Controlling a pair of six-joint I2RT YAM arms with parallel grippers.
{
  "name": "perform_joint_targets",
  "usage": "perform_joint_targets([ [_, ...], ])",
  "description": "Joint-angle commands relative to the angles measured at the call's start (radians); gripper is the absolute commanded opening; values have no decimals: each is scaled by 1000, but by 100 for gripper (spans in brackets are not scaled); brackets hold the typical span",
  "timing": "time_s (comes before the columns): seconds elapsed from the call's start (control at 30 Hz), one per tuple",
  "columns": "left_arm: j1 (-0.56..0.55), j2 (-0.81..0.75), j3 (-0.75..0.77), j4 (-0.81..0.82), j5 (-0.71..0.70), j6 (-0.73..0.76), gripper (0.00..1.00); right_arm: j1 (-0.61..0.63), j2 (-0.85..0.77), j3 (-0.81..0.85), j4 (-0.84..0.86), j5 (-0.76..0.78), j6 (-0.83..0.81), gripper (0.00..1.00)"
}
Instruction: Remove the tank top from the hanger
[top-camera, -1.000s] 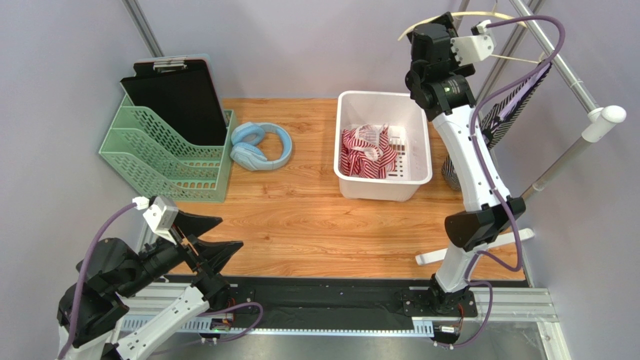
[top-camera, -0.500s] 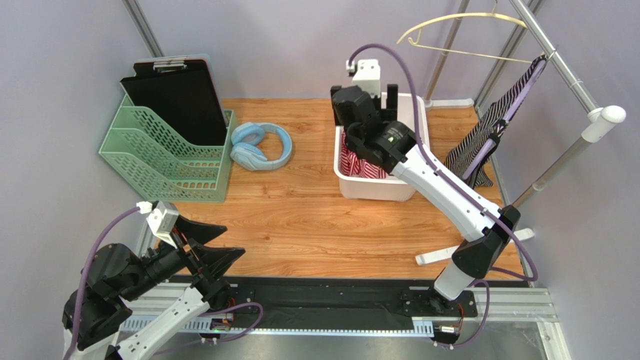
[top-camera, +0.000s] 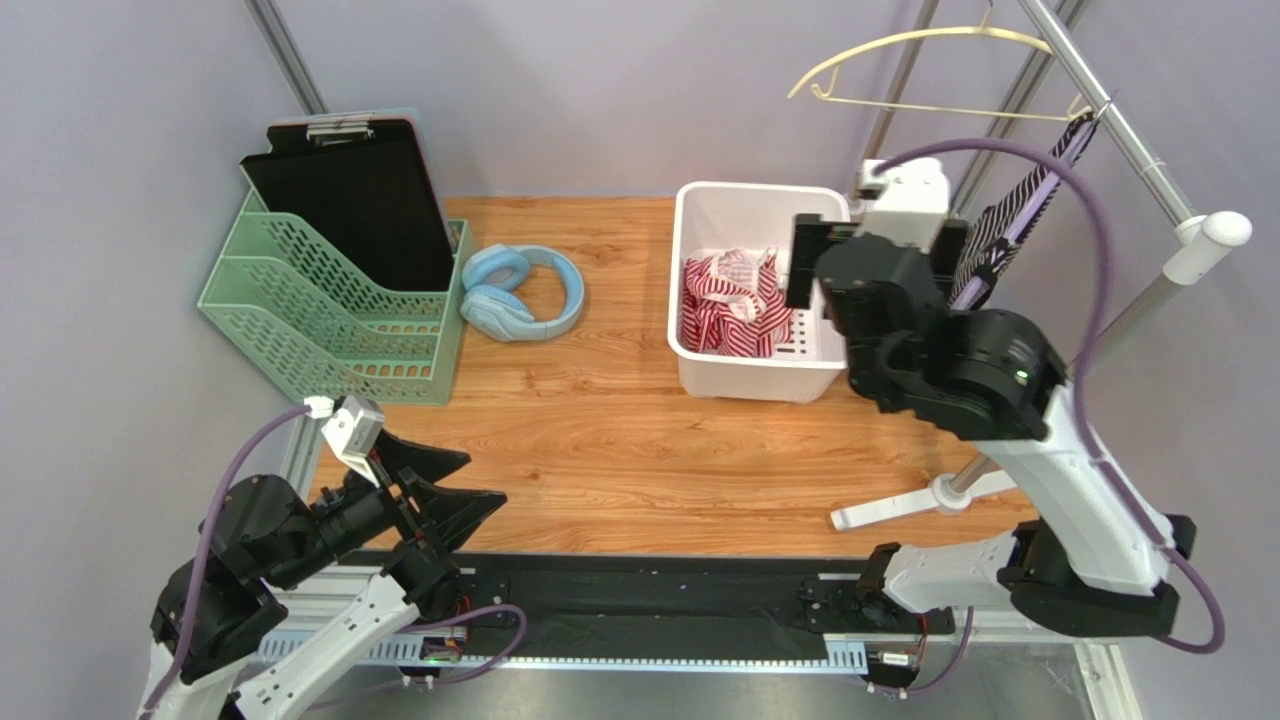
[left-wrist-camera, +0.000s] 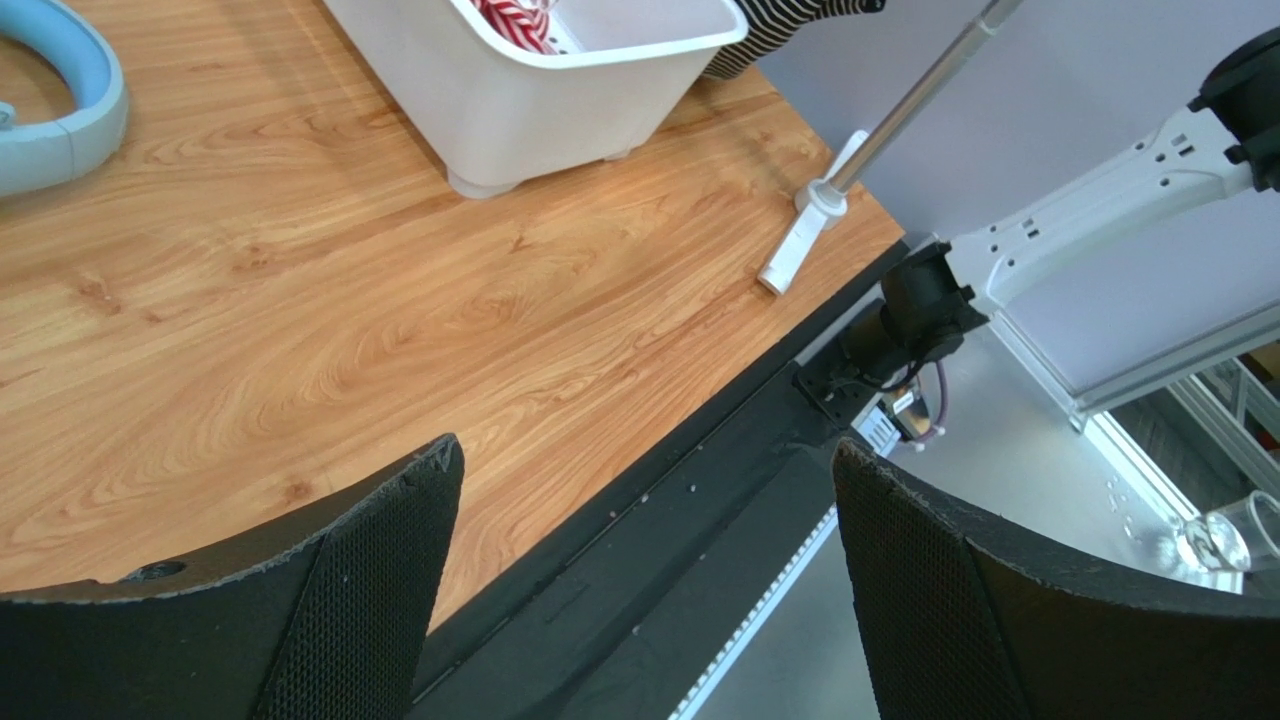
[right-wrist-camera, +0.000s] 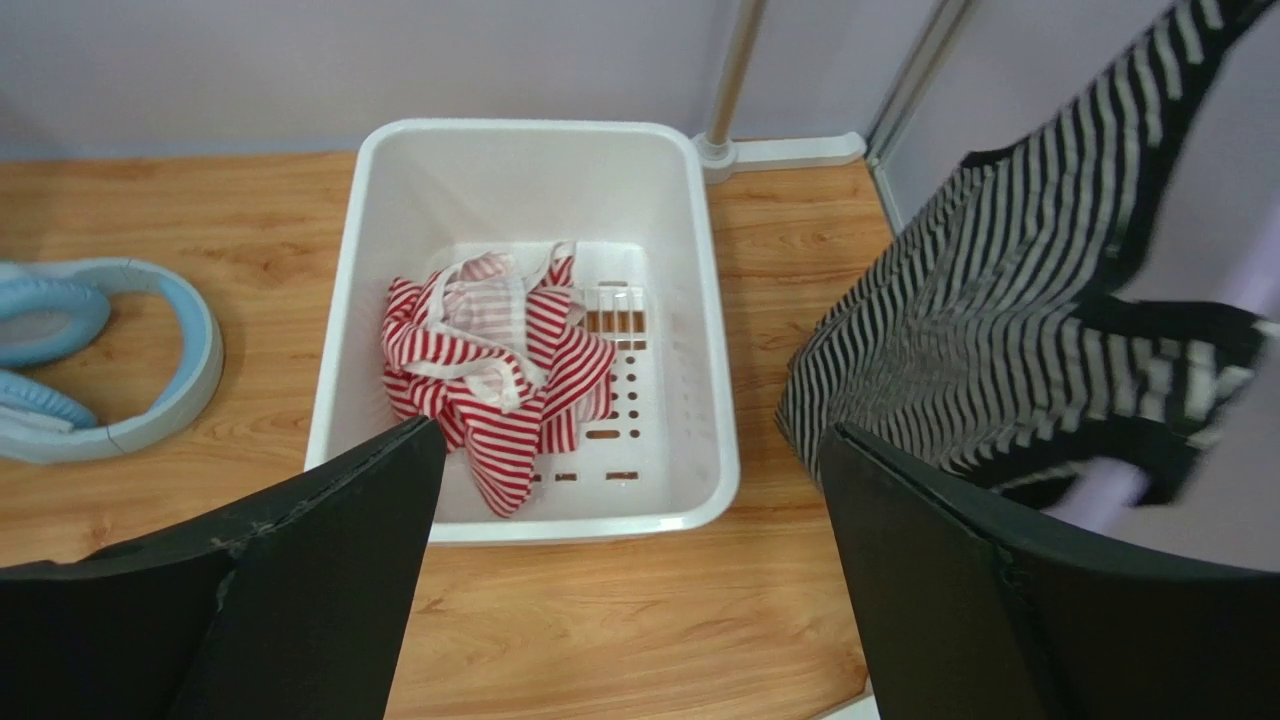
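An empty yellow hanger (top-camera: 917, 68) hangs on the clothes rail at the back right. A red-and-white striped tank top (top-camera: 732, 305) (right-wrist-camera: 496, 368) lies crumpled in the white basket (top-camera: 759, 192) (right-wrist-camera: 526, 132). On the rail beside it hangs a black-and-white striped garment (top-camera: 1004, 225) (right-wrist-camera: 992, 345). My right gripper (top-camera: 879, 255) (right-wrist-camera: 631, 435) hovers open and empty above the basket's right side. My left gripper (top-camera: 478, 474) (left-wrist-camera: 646, 450) is open and empty over the table's near left edge.
A green file rack (top-camera: 323, 308) with a black clipboard (top-camera: 353, 188) stands at the back left, blue headphones (top-camera: 522, 290) (right-wrist-camera: 90, 360) beside it. The rail's stand (top-camera: 1157, 285) rises on the right, its white foot (top-camera: 902, 503) (left-wrist-camera: 804, 240) on the table.
The right arm swung from the hanger down over the basket, then back and right, nearer its base. The hanger now hangs bare. The left gripper drifted slightly right.
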Motion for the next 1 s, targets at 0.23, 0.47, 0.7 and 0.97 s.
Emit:
perform_joint_targets([
  [0.23, 3, 48, -85, 144, 70, -78, 94, -37, -227, -136, 221, 500, -126, 100],
  [0.47, 4, 45, -102, 147, 67, -104, 94, -172, -226, -205, 528, 447, -252, 87],
  [0.7, 2, 48, -105, 140, 55, -121, 93, -356, -110, -149, 536, 404, -246, 89],
  [0.97, 4, 79, -125, 149, 50, -133, 93, -479, -57, -164, 498, 370, -118, 87],
])
